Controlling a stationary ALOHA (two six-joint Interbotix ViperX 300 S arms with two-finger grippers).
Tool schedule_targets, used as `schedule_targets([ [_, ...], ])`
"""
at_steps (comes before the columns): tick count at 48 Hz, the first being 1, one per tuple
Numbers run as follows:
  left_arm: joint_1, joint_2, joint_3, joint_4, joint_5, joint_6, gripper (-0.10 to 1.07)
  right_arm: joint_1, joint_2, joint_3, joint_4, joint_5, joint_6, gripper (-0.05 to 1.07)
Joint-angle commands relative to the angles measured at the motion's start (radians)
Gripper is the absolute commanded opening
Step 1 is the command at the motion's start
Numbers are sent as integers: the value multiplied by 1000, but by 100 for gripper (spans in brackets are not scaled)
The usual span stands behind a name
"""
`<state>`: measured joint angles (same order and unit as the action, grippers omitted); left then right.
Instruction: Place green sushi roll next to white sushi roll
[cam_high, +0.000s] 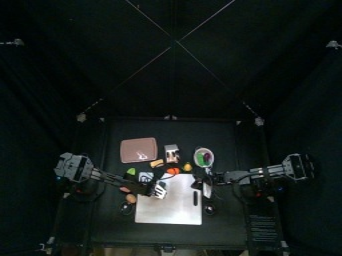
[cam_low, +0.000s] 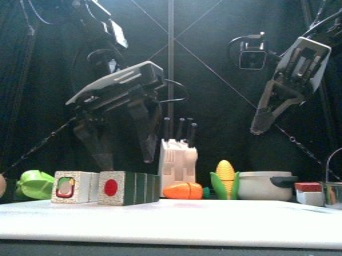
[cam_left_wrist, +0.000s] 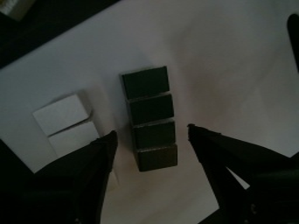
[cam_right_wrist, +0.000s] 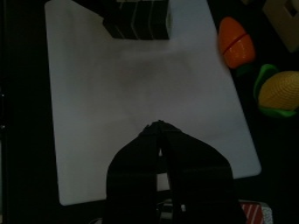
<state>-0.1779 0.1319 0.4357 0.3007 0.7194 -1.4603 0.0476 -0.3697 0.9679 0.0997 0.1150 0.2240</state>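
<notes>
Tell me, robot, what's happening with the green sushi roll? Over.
Left tool open above the block row on the white board. Right tool shut, empty. Green sushi roll unheld, it is that row. Nothing blocking.

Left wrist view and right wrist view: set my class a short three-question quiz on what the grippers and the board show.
1. True or false: the left gripper has its jaws shut.
2. Multiple choice: the dark rolls lie on A) a white board, B) a bowl, C) the bare black table.
3. Fill in: the right gripper hangs over the board with its jaws ____.

Key: 1 false, they stand wide open over the rolls; 2 A; 3 shut.
</notes>
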Motion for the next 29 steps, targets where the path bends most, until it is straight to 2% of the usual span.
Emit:
schedule_targets([
  [1,15,-11,-32,-28,-2,12,101,2,-9,-18,-2,-3,-2,1],
  [7,26,-26,-38,-11,0,35,101,2,-9,-12,-18,-3,-2,1],
  [14,28,-60,-40,52,0,67,101,2,-15,-21,-32,5,0,1],
  [21,26,-97,-31,158,0,115,101,-3,-26,-44,-35,41,0,1],
  [29,20,-137,-5,327,0,150,101,-5,-48,-83,-31,121,2,1],
])
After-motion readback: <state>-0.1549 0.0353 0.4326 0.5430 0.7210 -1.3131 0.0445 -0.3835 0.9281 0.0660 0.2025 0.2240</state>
